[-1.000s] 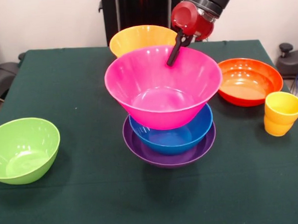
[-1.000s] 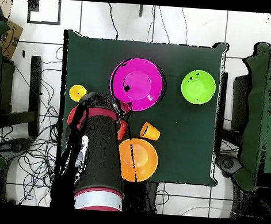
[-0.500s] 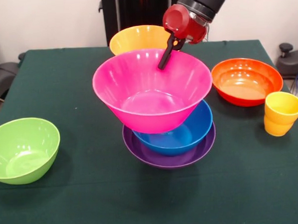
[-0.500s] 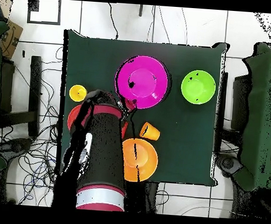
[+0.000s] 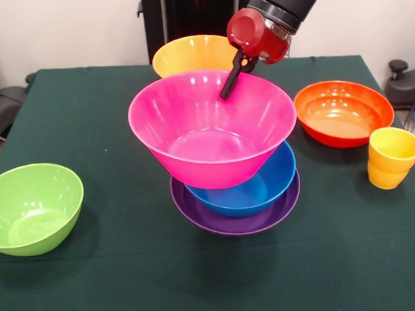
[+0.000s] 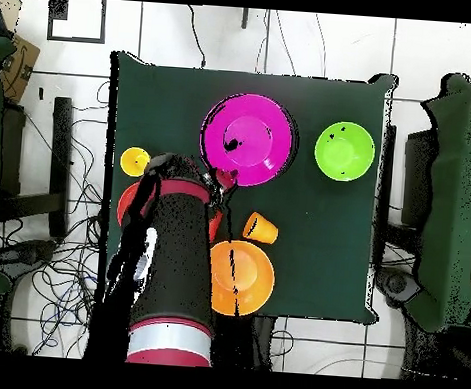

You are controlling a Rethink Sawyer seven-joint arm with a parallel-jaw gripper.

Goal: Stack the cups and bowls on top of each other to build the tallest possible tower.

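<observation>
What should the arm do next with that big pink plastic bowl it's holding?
Probably move it right, centred over the blue bowl, then lower it. The gripper pinches the far rim of the big pink plastic bowl, which hangs tilted above the blue plastic bowl nested in the wide purple plastic bowl, not yet seated.

Black arm (image 6: 175, 263), silver ring, glossy red wrist housing; end effector (image 5: 230, 81) slim, seemingly black.

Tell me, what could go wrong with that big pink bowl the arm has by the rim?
The gripper pinches only the far rim of the pink bowl, so the bowl could tilt or slip loose. It also sits left of centre over the blue bowl and purple bowl; set down there, it may rest crooked or slide off. A push could shift that stack.
</observation>
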